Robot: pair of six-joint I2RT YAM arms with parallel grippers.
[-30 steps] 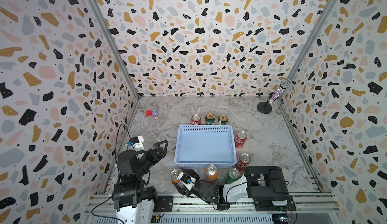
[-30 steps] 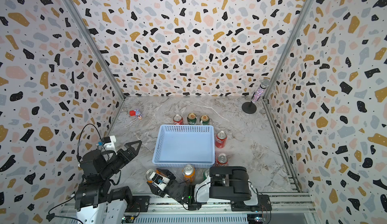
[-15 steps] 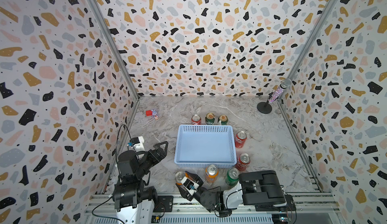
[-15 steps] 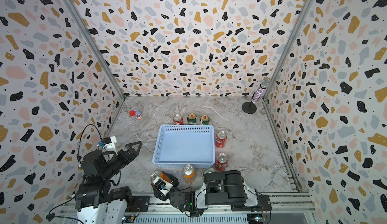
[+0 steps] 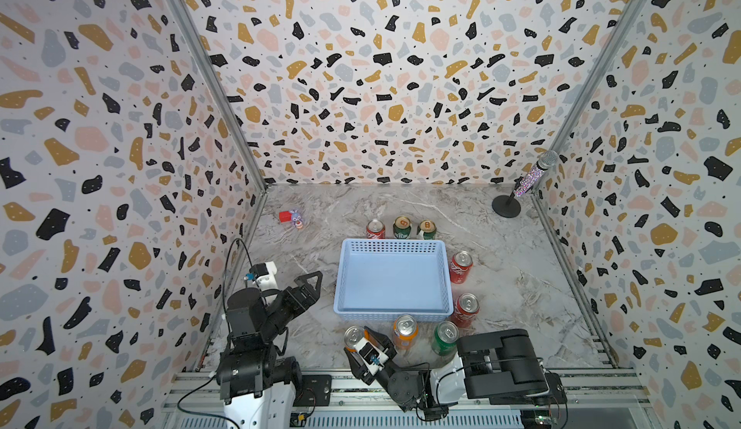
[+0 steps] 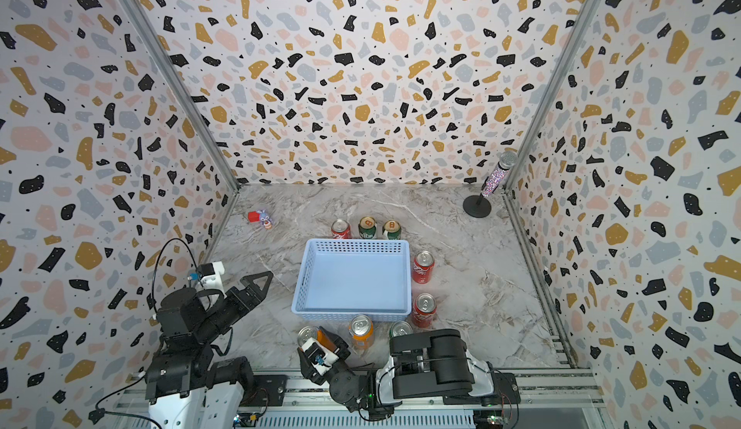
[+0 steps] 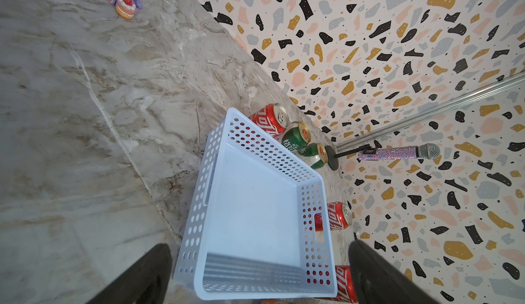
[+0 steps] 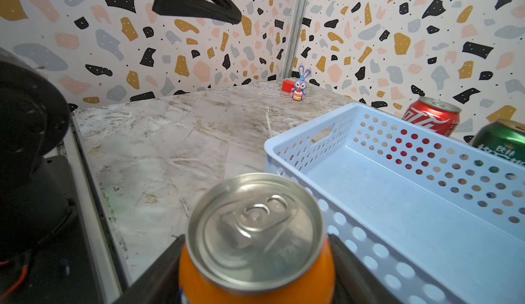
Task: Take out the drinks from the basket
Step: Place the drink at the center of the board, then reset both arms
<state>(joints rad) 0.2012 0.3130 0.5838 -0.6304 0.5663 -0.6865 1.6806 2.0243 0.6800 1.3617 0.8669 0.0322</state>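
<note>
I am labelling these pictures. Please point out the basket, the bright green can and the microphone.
basket [image 5: 393, 246]: in a top view, on its far wall.
bright green can [image 5: 445, 333]: in a top view, on its silver lid.
microphone [image 5: 527, 181]: in a top view, on its glitter handle.

Left arm, 8 o'clock in both top views: matt black links, round joint housings, white perforated base column. Left camera block is white with a small blue connector. A thin black cable loops off at its 11 o'clock.

Left hand: black, open-framed triangular fingers.

Right arm, 5 o'clock: boxy black links, white shell at the base end.

Right hand: black. Right camera block is white with a blue mark, possibly a connector.
</note>
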